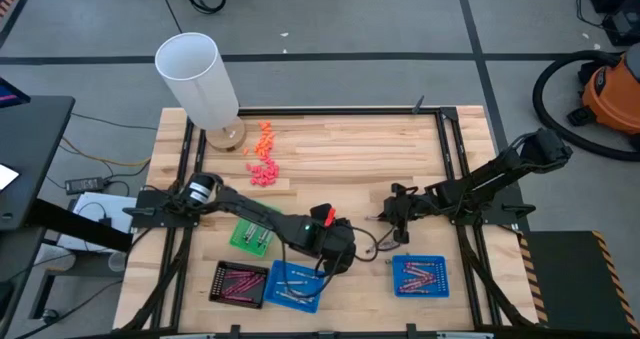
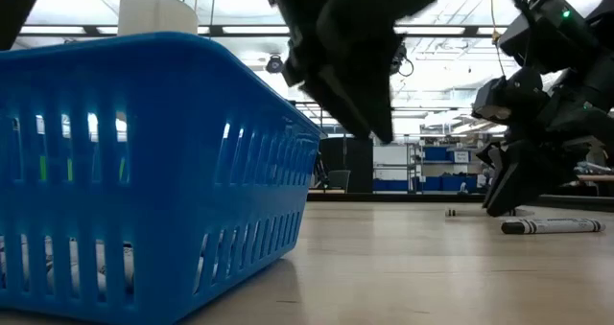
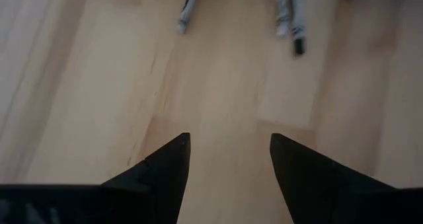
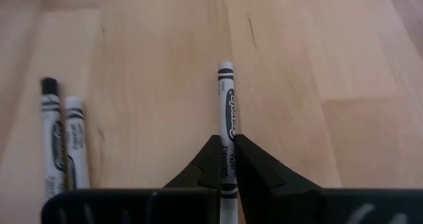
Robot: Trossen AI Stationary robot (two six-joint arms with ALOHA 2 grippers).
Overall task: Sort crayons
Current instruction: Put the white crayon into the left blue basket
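Pinching a silvery-grey crayon between its closed fingers, the right gripper sits low over the wooden table, the crayon's free end pointing straight ahead of it. Two more grey crayons lie side by side on the wood just off to one side. The left gripper hovers with fingers spread apart, holding nothing, loose crayons lying ahead of it.

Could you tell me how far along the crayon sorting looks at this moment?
Well along: the small trays near the front edge already hold crayons. In hand: the right gripper has its jaws shut on a silvery-grey crayon on the table. Left: two more loose crayons beside it. The left gripper hangs open over bare wood.
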